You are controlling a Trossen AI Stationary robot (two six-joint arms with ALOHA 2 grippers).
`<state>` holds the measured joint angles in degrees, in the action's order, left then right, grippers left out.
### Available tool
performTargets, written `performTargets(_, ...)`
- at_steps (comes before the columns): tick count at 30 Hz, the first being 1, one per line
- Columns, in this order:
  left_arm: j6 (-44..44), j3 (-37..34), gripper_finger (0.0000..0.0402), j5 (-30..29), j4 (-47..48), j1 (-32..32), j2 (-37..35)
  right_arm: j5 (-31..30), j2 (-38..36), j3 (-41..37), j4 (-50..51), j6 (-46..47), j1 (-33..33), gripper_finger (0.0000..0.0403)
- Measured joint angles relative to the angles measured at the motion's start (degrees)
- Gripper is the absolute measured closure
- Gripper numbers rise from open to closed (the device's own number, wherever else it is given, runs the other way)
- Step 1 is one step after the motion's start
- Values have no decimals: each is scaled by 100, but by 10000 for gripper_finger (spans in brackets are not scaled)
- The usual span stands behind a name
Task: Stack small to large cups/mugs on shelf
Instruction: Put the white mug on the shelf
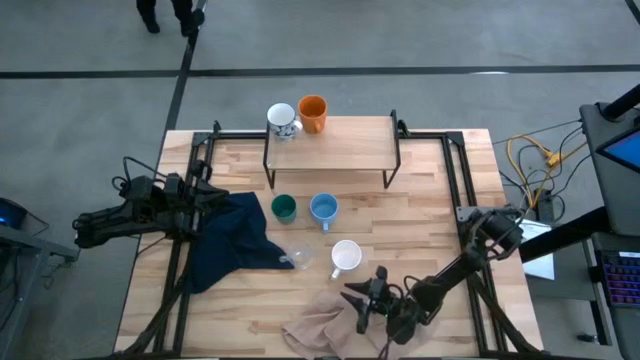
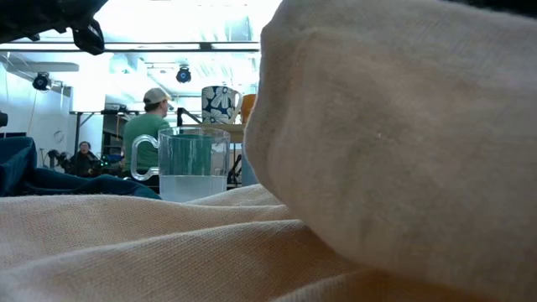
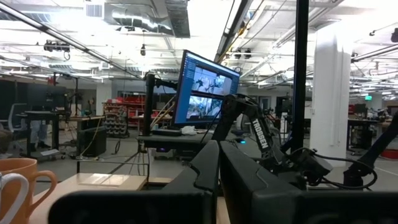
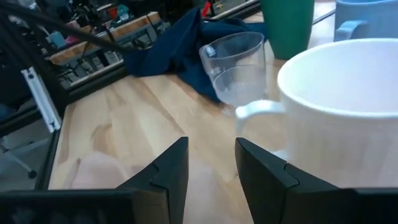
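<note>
High view shows the right gripper [image 1: 362, 298] low over the table just beside the white mug [image 1: 346, 256], fingers spread with nothing between them. The patterned mug [image 1: 283, 121] and orange mug [image 1: 313, 113] stand on the shelf [image 1: 345, 145]. The left gripper [image 1: 205, 196] waits pressed together near the blue cloth [image 1: 228, 240]. Aim probably suits the beige cloth, not the handle [image 4: 256, 111]; it should close there.

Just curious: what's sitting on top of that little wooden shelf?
Two mugs stand at the shelf's left end: the patterned white mug and the orange mug beside it. Their insides are hard to see.
</note>
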<state>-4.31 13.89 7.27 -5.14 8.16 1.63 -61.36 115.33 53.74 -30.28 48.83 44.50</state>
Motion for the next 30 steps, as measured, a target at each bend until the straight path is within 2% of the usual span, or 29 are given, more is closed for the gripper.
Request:
performTargets(6, 2, 0, 402, 2, 1, 0, 0, 9, 22, -7, -3, 68, -117, 277)
performTargets(13, 2, 0, 402, 15, 1, 0, 0, 11, 467, 111, -39, 508, -130, 277)
performTargets(21, 7, 0, 402, 15, 0, 0, 1, -18, 933, 672, -23, 221, -165, 277)
performTargets(30, 6, 0, 402, 15, 1, 0, 0, -196, 975, 623, -3, 162, -193, 277)
